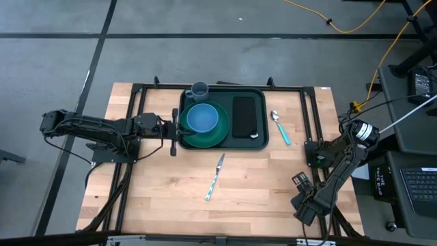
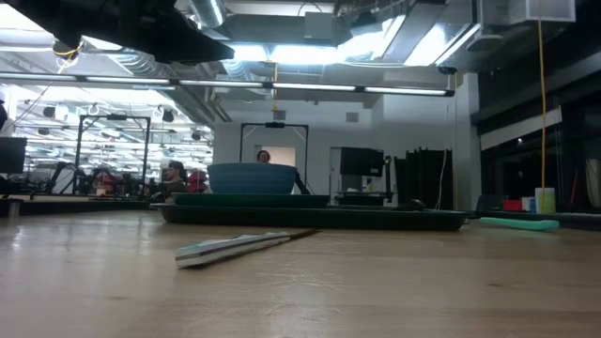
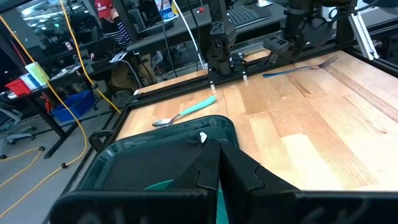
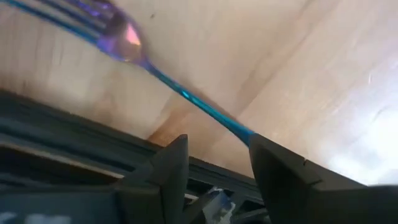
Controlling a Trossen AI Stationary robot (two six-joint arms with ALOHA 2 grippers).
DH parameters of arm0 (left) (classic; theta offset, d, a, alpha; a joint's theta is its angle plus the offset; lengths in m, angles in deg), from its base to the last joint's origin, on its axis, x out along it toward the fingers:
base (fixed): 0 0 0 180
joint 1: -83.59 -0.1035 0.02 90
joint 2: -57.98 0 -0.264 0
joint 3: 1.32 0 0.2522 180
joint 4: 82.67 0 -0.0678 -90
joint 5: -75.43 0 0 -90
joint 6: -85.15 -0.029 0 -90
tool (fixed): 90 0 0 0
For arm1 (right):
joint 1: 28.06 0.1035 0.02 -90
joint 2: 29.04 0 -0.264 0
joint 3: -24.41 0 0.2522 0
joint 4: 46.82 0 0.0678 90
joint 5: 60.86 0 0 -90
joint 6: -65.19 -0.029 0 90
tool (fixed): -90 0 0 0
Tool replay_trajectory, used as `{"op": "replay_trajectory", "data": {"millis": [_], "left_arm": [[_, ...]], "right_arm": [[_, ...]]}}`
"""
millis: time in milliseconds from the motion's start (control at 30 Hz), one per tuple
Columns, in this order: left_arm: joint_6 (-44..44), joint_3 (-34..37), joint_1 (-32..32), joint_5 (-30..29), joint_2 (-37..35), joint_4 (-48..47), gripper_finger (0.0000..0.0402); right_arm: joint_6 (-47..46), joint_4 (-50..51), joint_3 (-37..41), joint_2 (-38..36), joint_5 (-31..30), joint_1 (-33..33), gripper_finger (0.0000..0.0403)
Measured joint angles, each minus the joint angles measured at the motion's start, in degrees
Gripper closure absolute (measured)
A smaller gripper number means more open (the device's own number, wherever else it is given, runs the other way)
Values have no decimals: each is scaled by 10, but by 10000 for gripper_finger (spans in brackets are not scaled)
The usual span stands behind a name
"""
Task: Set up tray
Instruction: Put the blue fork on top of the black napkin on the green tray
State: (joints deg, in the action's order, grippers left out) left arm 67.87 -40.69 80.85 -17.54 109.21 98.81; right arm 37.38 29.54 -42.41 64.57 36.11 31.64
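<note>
Tray (image 1: 258, 139) on wooden table (image 1: 171, 178)

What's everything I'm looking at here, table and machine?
tray: one, dark green, table centre
plate: one, green, in the tray's left part
bowl: one, blue, on the plate
cup: one, grey-blue, tray's far left corner
flat rectangle: one, black, tray's right part
spoon: one, teal handle, right of the tray
knife: one, pale handle, on the table before the tray
fork: one, blue handle, at the right gripper
left gripper: fingers shut, at the tray's left rim
</note>
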Motion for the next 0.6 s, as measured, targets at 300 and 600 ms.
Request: {"op": "replay_trajectory", "data": {"millis": [300, 600], "left_arm": [[0, 0, 0, 0, 0, 0, 400], [0, 0, 0, 0, 0, -1, 399]], "right_arm": [[51, -22, 1, 0, -2, 0, 231], [54, -72, 56, 1, 1, 0, 231]]}}
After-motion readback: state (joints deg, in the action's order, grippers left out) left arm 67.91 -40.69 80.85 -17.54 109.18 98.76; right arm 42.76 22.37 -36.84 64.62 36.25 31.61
